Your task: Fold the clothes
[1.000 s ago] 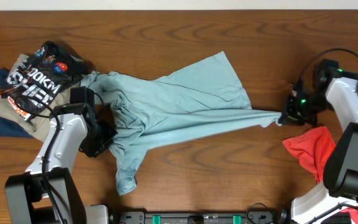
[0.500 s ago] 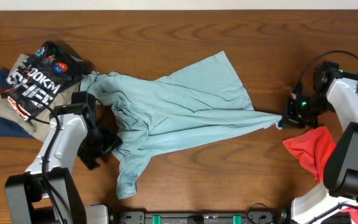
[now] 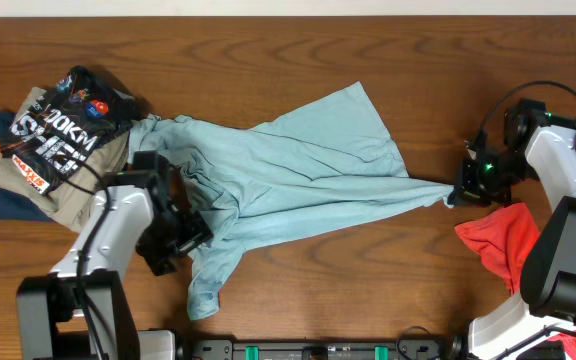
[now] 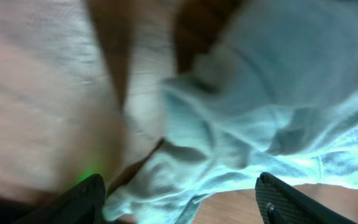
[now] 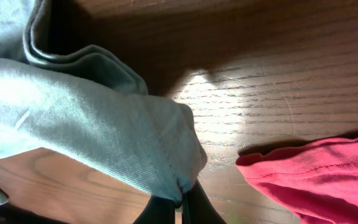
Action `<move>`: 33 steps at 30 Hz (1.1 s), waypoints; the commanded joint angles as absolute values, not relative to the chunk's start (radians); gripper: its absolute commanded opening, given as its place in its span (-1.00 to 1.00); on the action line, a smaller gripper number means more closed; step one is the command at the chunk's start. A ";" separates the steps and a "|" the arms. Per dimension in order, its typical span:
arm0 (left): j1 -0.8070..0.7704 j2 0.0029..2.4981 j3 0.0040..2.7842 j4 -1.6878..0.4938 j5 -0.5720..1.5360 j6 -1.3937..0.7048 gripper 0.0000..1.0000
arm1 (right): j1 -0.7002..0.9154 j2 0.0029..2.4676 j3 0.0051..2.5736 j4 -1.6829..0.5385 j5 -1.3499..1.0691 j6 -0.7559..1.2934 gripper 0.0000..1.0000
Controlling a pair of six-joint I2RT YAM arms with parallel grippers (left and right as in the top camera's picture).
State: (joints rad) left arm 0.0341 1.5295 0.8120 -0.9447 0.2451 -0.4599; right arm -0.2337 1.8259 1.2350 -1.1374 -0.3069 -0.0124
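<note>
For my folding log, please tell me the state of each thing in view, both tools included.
pale blue T-shirt: unfolded, crumpled, one corner pulled to the right.
coral-red garment: crumpled, lying free.
pile of clothes: stacked, not held.
left tool: open, above the T-shirt, gripping nothing.
right tool: shut on the T-shirt corner.

Both arms wore white shells over black joints. The left arm (image 3: 103, 232) rose from a boxy black base (image 3: 60, 318), with a thin black cable (image 3: 86, 183) trailing beside its white forearm and a black left gripper (image 3: 175, 238) at its end. The right arm (image 3: 560, 165) matched it. A black loop (image 3: 528, 92) of cable arched over its wrist, and a small green light (image 3: 486, 165) glowed near the black right gripper (image 3: 458, 190). Up close, the left fingers (image 4: 82, 199) showed as dark, rounded tips, perhaps rubbery, though the view was blurred. The right fingers (image 5: 166, 213) were narrow and black.
</note>
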 commanded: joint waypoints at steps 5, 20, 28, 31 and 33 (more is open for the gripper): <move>-0.072 1.529 0.738 -0.867 0.257 -0.435 0.54 | -0.216 1.827 1.229 -1.145 -0.310 -0.043 -0.97; -0.085 1.513 0.835 -0.925 0.114 -0.433 0.11 | -0.216 1.827 1.229 -1.141 -0.311 -0.042 -0.98; -0.108 1.513 0.836 -0.879 0.110 -0.361 0.08 | -0.216 1.827 1.229 -1.140 -0.311 -0.042 -0.98; -0.148 1.513 0.836 -0.859 0.062 -0.356 0.08 | -0.216 1.827 1.229 -1.140 -0.311 -0.042 -0.98; -0.175 1.513 0.835 -0.850 0.022 -0.356 0.08 | -0.216 1.827 1.229 -1.140 -0.310 -0.042 -0.98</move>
